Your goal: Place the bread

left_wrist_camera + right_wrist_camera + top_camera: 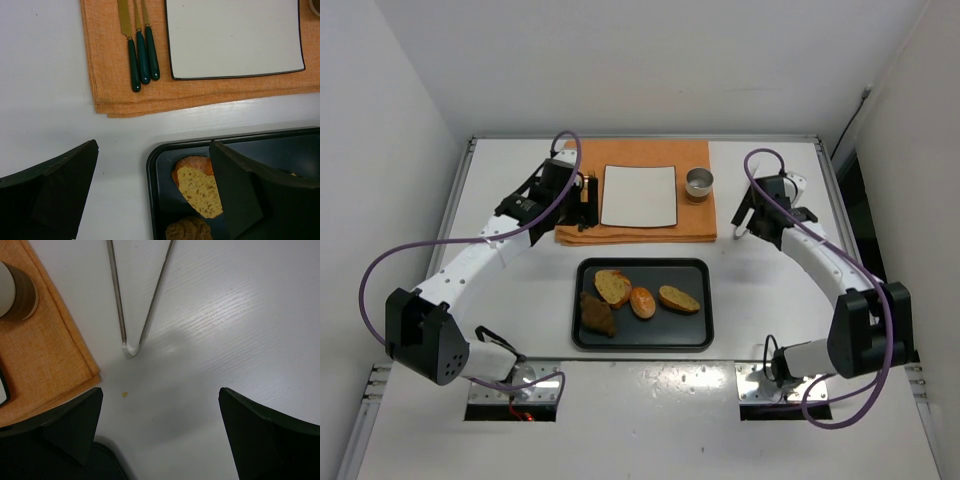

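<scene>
Bread (642, 301) lies on the black tray (694, 332) near the plate (639, 195).

A white table (520, 290) fills the view. At upper centre an orange mat (638, 235) lies flat on it. Just below, apart from the mat, sits a black tray (690, 330). Right of the mat lie metal tongs (129, 350), with a tiny yellow speck (124, 394) nearby
</scene>
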Robot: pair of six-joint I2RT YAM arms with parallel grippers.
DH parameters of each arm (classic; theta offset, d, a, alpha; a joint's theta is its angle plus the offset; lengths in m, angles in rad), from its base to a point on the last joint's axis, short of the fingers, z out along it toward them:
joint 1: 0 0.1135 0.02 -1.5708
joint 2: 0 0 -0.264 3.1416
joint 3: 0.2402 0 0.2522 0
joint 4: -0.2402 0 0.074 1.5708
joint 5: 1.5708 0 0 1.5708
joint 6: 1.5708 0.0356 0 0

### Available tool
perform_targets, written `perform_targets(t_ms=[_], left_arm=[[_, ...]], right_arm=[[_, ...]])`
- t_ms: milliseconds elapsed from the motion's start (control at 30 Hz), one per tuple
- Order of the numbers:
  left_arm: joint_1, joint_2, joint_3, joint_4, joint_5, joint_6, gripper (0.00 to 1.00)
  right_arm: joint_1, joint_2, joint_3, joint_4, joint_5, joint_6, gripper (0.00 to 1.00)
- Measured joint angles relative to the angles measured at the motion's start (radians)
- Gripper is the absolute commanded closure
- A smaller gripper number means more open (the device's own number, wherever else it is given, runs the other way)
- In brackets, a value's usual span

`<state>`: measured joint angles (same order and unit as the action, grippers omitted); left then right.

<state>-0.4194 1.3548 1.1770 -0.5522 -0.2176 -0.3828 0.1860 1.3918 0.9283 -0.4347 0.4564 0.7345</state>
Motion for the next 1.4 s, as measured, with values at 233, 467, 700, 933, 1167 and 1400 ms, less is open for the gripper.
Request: perform_targets(t_ms=[233, 467, 700, 933, 1167, 1400], left_arm=[[0.000, 0.000, 0.000, 0.000, 0.000, -0.005, 0.01], [0.000, 0.000, 0.000, 0.000, 0.000, -0.015, 0.01], [0.000, 0.000, 0.000, 0.000, -0.009, -0.018, 0.01], [0.000, 0.000, 0.000, 0.000, -0.015, -0.018, 0.01], [0.000, 0.000, 0.000, 0.000, -0.015, -0.014, 0.01], [0.000, 0.000, 0.000, 0.000, -0.017, -0.014, 0.01]], right_arm=[[-0.002, 0.043, -0.016, 0.049, -0.069, 0.003, 0.00], [-0.019, 0.246, 0.042, 0.080, -0.119, 0.002, 0.00], [-0.051, 0.415, 0.137, 0.105, -0.137, 0.003, 0.00], [-0.083, 0.529, 0.263, 0.129, -0.127, 0.003, 0.00], [-0.127, 0.619, 0.330, 0.154, -0.124, 0.003, 0.01], [-0.145, 0.673, 0.399, 0.161, -0.115, 0.000, 0.06]])
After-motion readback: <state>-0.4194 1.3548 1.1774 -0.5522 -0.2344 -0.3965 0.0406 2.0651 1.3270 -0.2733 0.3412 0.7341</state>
